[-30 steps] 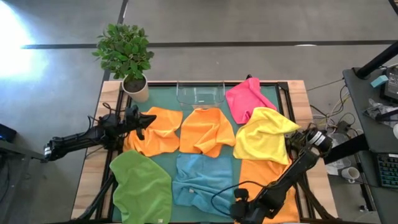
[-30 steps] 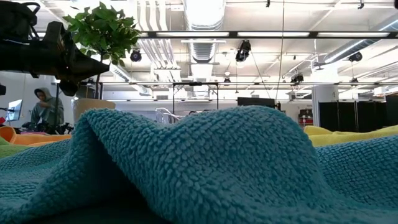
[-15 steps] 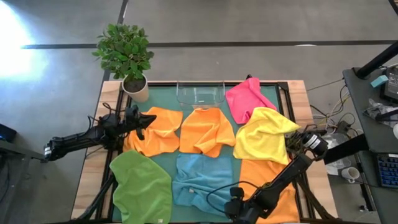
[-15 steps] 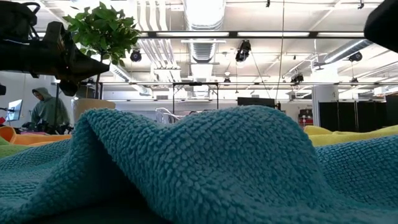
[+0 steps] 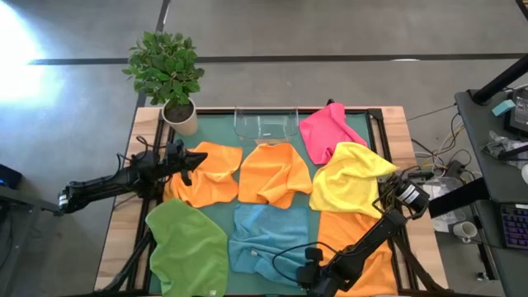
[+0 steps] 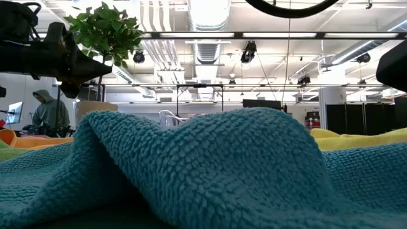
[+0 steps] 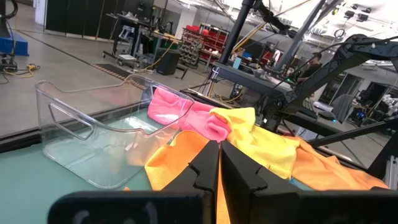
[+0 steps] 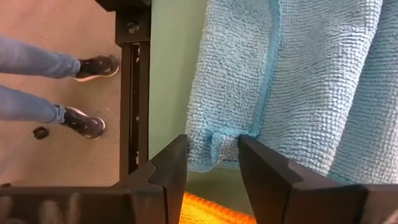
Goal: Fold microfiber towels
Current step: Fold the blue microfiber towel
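Potted plant (image 5: 167, 74) and clear tray (image 5: 266, 124) — table's far edge.

orange towels (image 5: 272, 173), yellow towel (image 5: 351, 177), pink towel (image 5: 326, 128), green towel (image 5: 188, 245)

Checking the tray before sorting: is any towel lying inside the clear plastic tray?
No, the clear tray holds nothing; the pink towel lies beside it.
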### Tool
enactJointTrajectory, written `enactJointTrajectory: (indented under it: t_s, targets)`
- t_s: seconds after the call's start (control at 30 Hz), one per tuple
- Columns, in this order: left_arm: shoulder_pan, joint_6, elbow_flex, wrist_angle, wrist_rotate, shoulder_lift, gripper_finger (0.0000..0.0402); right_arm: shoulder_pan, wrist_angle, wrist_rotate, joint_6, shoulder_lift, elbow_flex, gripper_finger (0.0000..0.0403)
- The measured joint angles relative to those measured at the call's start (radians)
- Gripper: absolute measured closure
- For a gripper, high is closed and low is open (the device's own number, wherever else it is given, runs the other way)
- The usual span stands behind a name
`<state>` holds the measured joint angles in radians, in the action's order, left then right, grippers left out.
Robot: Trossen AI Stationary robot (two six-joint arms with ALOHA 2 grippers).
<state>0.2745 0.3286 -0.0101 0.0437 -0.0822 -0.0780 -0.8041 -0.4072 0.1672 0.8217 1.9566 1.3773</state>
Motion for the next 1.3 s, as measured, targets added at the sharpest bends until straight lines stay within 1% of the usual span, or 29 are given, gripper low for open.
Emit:
enactJointTrajectory:
  t_s: [0.4,0.73,0.9,1.07,1.3]
  targets:
    - [0.0,0.0,0.0,0.0,0.0,0.0,0.0401,0.004,-0.01,0.02,0.053,0.001,0.0,0.027]
    - [0.0,0.0,0.0,0.0,0.0,0.0,0.0401,0.006,-0.068,0.02,0.13,0.001,0.001,0.0306]
    - [0.0,0.0,0.0,0.0,0.0,-0.003,0.0401,0.006,-0.067,0.019,0.18,-0.004,0.001,0.0313]
    - [0.0,0.0,0.0,0.0,0.0,-0.003,0.0401,0.008,-0.067,0.019,0.182,-0.018,0.002,0.0295]
    - [0.0,0.0,0.0,0.0,0.0,-0.003,0.0401,0.023,-0.083,0.02,0.213,-0.027,0.002,0.0246]
